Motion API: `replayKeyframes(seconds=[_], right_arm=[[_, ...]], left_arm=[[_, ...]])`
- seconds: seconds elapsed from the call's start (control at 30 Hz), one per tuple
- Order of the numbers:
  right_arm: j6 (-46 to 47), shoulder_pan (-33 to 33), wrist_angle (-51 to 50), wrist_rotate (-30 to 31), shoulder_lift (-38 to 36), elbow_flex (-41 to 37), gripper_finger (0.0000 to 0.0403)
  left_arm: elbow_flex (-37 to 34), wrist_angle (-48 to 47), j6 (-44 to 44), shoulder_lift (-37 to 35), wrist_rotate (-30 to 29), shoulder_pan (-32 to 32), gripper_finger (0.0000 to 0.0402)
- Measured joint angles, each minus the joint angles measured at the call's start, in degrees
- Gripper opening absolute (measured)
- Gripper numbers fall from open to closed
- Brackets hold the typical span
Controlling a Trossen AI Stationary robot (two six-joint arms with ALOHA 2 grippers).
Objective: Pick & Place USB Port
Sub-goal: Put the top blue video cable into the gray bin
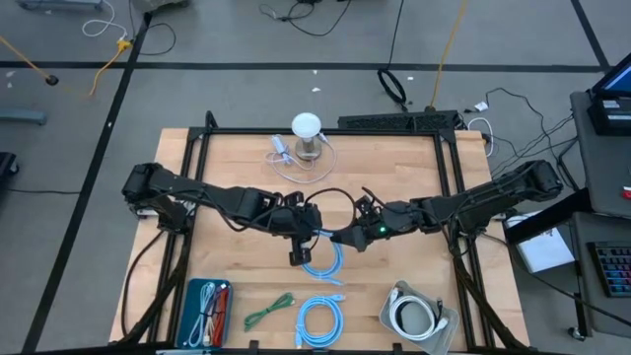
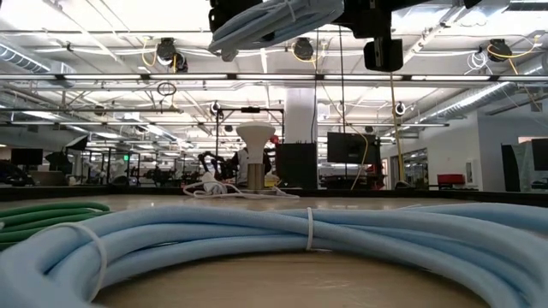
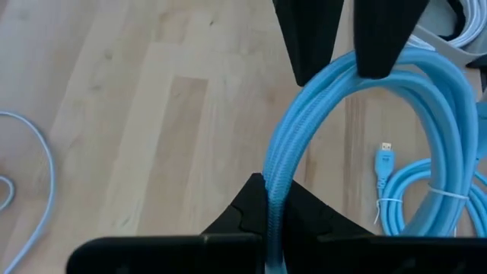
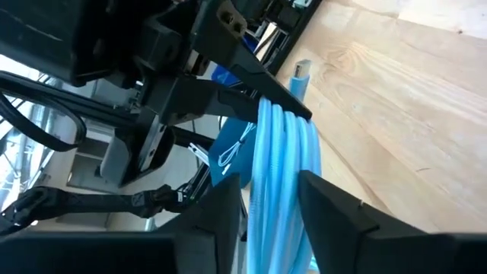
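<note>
A light-blue coiled USB cable (image 1: 323, 260) hangs in the air over the table's middle, between both grippers; in the low view this coil (image 2: 274, 21) is high above the tabletop. My left gripper (image 3: 270, 211) is shut on it. My right gripper (image 4: 274, 209) comes from the other side and is part open around the same coil. A second light-blue coil (image 1: 320, 321) lies flat near the table's near edge, its USB plug (image 3: 386, 157) showing beside it. My left gripper pinches a bundle of several strands (image 3: 274, 179) of the coil between its two fingers, lying across them. The coil is lifted clear and curves away from the fingers toward the right gripper. My right gripper has the coil's strands (image 4: 283, 164) between its two fingers (image 4: 335, 209), several at once, opposite the left gripper's hold. Its fingers lie across the strands. The coil is clear of the table.
A green cable (image 1: 268, 311) and an open case of cables (image 1: 207, 308) lie at the near left. A tray with a white cable (image 1: 419, 316) sits at the near right. A white lamp-like stand (image 1: 307, 133) with white cord stands near the far edge.
</note>
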Motion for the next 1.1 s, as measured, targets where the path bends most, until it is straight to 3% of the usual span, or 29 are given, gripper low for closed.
replayKeyframes(seconds=[0.43,0.73,1.1], right_arm=[[2.3,0.1,-1.4,-0.6,0.0,0.0,0.0256],[2.3,0.1,-2.3,-0.4,-0.1,0.1,0.0253],[2.1,0.1,-2.3,-0.5,0.0,0.1,0.0252]], left_arm=[[0.8,-1.5,0.6,0.1,-0.2,0.1,0.0012],[5.1,-3.7,2.7,0.1,-0.9,0.1,0.0012],[5.2,-6.0,1.7,0.1,-1.0,-0.5,0.0012]])
